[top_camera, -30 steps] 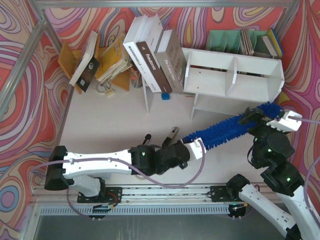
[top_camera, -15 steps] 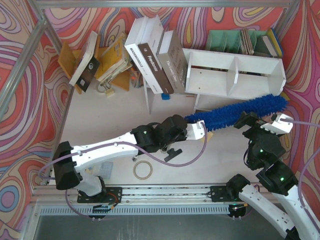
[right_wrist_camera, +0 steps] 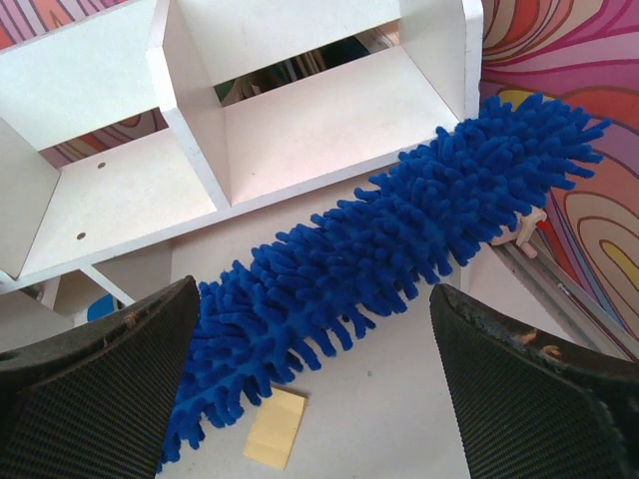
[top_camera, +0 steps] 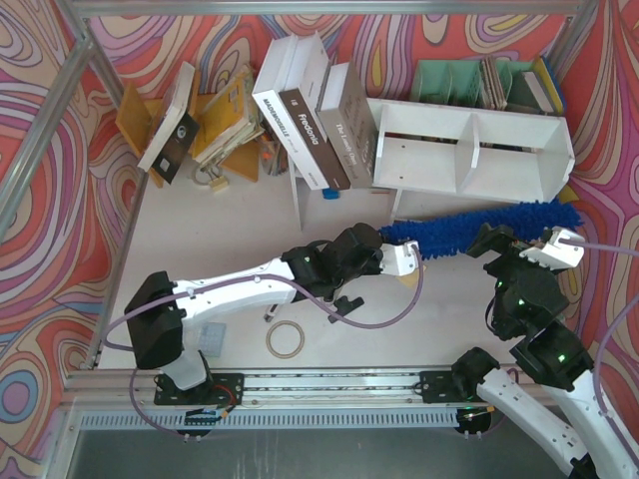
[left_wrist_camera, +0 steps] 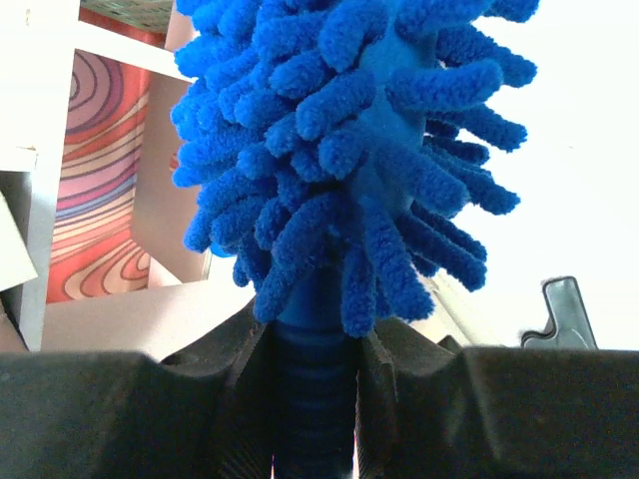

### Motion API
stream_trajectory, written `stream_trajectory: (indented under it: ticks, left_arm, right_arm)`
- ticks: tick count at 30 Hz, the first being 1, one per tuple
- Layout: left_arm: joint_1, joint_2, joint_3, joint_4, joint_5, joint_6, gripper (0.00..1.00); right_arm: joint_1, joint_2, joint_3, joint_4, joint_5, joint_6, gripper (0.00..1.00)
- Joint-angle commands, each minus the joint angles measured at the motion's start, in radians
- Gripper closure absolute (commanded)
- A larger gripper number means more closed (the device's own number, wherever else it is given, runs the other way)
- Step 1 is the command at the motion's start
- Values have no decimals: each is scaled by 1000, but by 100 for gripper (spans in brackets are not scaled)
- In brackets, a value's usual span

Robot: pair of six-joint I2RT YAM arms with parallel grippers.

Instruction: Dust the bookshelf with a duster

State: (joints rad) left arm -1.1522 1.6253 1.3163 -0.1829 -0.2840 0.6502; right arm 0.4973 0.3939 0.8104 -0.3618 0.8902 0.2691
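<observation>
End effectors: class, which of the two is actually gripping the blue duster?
The left end effector: it is shut on the handle of the duster. The right end effector stands wide open and grips nothing.

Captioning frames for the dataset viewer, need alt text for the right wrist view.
A shaggy blue duster runs diagonally along the front edge of the white bookshelf, just below its divided tier. The right gripper hovers open over the duster, holding nothing. A small tan card lies on the table beside the duster's near end.
</observation>
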Motion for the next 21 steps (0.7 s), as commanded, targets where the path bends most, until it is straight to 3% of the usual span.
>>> stream_trajectory:
  ticks: [1,8,21]
  left_arm:
    - [-4,-53,-61,181,-7,17,100]
    - [-4,-108,-85,222,-24,64,100]
    - [-4,-27,-120,221,-31,57,100]
  right_arm:
    - [-1,-2,-6,41,16,-9,14]
    - [-2,12,-2,46,13,-12,14]
    - [-2,-6,-8,41,13,-9,14]
